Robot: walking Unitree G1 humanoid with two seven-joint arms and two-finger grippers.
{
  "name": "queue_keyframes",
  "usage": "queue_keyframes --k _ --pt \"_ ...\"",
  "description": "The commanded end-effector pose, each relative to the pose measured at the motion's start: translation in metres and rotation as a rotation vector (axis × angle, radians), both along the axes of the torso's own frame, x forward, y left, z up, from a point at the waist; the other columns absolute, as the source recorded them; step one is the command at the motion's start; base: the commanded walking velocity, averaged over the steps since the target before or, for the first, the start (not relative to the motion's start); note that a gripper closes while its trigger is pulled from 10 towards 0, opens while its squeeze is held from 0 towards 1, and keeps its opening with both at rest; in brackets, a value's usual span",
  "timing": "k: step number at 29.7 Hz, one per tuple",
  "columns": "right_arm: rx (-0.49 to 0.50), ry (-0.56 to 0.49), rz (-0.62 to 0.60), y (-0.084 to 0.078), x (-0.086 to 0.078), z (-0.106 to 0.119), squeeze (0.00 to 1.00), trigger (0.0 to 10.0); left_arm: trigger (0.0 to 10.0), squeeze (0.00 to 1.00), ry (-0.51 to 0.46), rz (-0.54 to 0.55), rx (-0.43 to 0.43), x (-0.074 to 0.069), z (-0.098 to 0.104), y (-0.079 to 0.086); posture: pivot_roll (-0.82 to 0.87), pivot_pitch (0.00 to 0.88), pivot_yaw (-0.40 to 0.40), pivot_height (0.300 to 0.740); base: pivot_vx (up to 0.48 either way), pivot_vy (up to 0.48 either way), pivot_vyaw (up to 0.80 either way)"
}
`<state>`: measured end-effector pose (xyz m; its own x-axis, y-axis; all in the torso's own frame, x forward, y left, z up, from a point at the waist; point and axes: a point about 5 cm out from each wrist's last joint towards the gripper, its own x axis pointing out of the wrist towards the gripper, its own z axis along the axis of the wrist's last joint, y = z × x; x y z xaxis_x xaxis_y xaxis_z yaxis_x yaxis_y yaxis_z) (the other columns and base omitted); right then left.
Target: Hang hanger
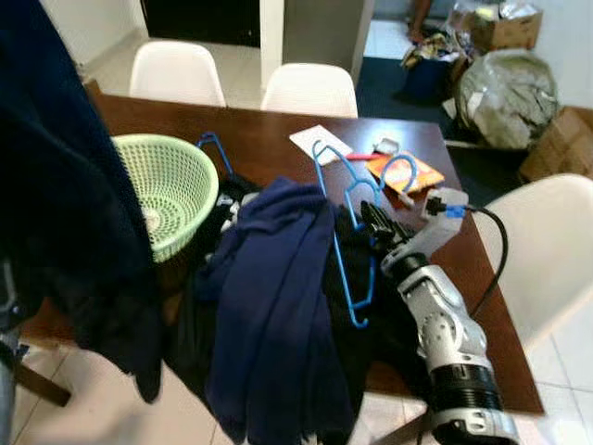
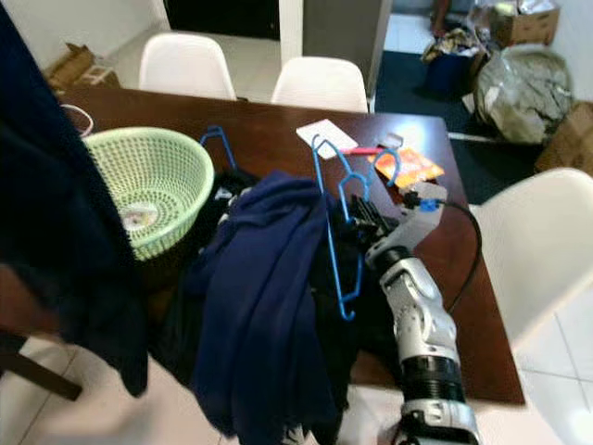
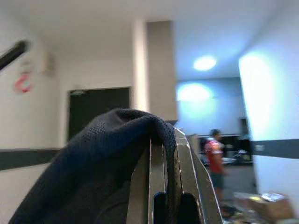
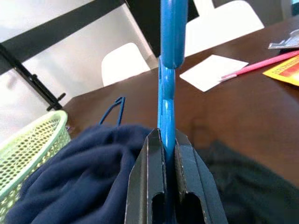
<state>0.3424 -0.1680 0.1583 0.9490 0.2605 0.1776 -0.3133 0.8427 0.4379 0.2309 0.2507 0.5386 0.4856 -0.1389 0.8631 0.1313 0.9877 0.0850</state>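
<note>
the right gripper (image 4: 168,140) is clamped on the thin blue plastic hanger (image 1: 345,236), which stands upright over the soft navy garment (image 1: 278,306) heaped on the glossy brown table (image 1: 278,134). left gripper (image 3: 166,154) is pinched on dark knit cloth (image 3: 93,163) — raised high. a round green mesh basket (image 1: 167,185) sits nearby.

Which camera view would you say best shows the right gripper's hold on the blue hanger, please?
The right wrist view: the right gripper is shut on the blue hanger, close up. Both eye views show the whole hanger over the clothes, the grip small.
</note>
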Motion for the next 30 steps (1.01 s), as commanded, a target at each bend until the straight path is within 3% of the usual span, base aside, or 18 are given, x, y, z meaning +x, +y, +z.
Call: queue_keyframes --k 1,4,5,6,7,9,10,12,14,16,19,20,21,23,25,27,29,30 --pt "0.011 0.027 -0.003 0.0 0.0 -0.007 0.0 10.0 10.0 0.0 -0.072 -0.047 0.045 -0.018 0.017 -0.012 0.06 0.094 0.012 0.74 0.0 0.0 0.0" --pt "0.014 0.028 -0.007 0.0 0.0 -0.007 0.0 10.0 10.0 0.0 -0.063 0.011 0.018 -0.019 0.02 0.001 0.07 0.092 0.015 0.74 0.0 0.0 0.0" --pt "0.014 0.029 -0.008 0.0 0.0 -0.008 0.0 10.0 10.0 0.0 -0.053 0.042 -0.005 -0.018 0.019 0.009 0.07 0.091 0.017 0.74 0.0 0.0 0.0" --pt "0.015 0.03 -0.009 0.0 0.0 -0.008 0.0 10.0 10.0 0.0 -0.018 0.097 -0.081 -0.012 0.014 0.029 0.06 0.09 0.017 0.74 0.0 0.0 0.0" --pt "0.015 0.03 -0.009 0.0 0.0 -0.008 0.0 10.0 10.0 0.0 -0.018 0.097 -0.081 -0.012 0.014 0.029 0.06 0.09 0.017 0.74 0.0 0.0 0.0" --pt "0.015 0.03 -0.009 0.0 0.0 -0.008 0.0 10.0 10.0 0.0 0.091 0.237 -0.278 0.001 -0.01 0.078 0.06 0.089 0.014 0.74 0.0 0.0 0.0" --pt "0.015 0.03 -0.009 0.0 0.0 -0.008 0.0 10.0 10.0 0.0 0.091 0.237 -0.278 0.001 -0.01 0.078 0.06 0.089 0.014 0.74 0.0 0.0 0.0" --pt "0.01 0.031 -0.008 0.0 -0.001 -0.008 0.0 10.0 10.0 0.0 0.217 0.397 -0.467 0.009 -0.055 0.129 0.04 0.085 0.011 0.74 0.0 0.0 0.0" --pt "0.01 0.031 -0.008 0.0 -0.001 -0.008 0.0 10.0 10.0 0.0 0.217 0.397 -0.467 0.009 -0.055 0.129 0.04 0.085 0.011 0.74 0.0 0.0 0.0" --pt "0.002 0.033 -0.004 -0.001 -0.002 -0.009 0.0 10.0 10.0 0.0 0.301 0.61 -0.541 0.001 -0.096 0.166 0.04 0.083 0.007 0.74 0.0 0.0 0.0" --pt "-0.001 0.033 -0.003 -0.002 -0.002 -0.009 0.0 10.0 10.0 0.0 0.326 0.703 -0.552 -0.005 -0.109 0.178 0.04 0.083 0.007 0.74 0.0 0.0 0.0" --pt "-0.005 0.035 -0.001 -0.002 -0.002 -0.01 0.0 10.0 10.0 0.0 0.391 0.755 -0.587 -0.006 -0.131 0.19 0.04 0.084 0.001 0.74 0.0 0.0 0.0" --pt "-0.005 0.035 -0.001 -0.002 -0.002 -0.01 0.0 10.0 10.0 0.0 0.391 0.755 -0.587 -0.006 -0.131 0.19 0.04 0.084 0.001 0.74 0.0 0.0 0.0" --pt "-0.014 0.039 0.008 -0.001 -0.001 -0.01 0.0 10.0 10.0 0.0 0.578 0.694 -0.674 0.011 -0.187 0.201 0.03 0.085 -0.007 0.74 0.0 0.0 0.0" --pt "-0.014 0.039 0.008 -0.001 -0.001 -0.01 0.0 10.0 10.0 0.0 0.578 0.694 -0.674 0.011 -0.187 0.201 0.03 0.085 -0.007 0.74 0.0 0.0 0.0" --pt "-0.021 0.041 0.012 -0.001 -0.001 -0.01 0.0 10.0 10.0 0.0 0.669 0.605 -0.673 0.03 -0.215 0.193 0.02 0.087 -0.01 0.74 0.0 0.0 0.0" --pt "-0.021 0.041 0.012 -0.001 -0.001 -0.01 0.0 10.0 10.0 0.0 0.669 0.605 -0.673 0.03 -0.215 0.193 0.02 0.087 -0.01 0.74 0.0 0.0 0.0" --pt "-0.024 0.041 0.011 -0.001 -0.002 -0.01 0.0 10.0 10.0 0.0 0.671 0.579 -0.648 0.037 -0.215 0.187 0.02 0.088 -0.011 0.74 0.0 0.0 0.0"
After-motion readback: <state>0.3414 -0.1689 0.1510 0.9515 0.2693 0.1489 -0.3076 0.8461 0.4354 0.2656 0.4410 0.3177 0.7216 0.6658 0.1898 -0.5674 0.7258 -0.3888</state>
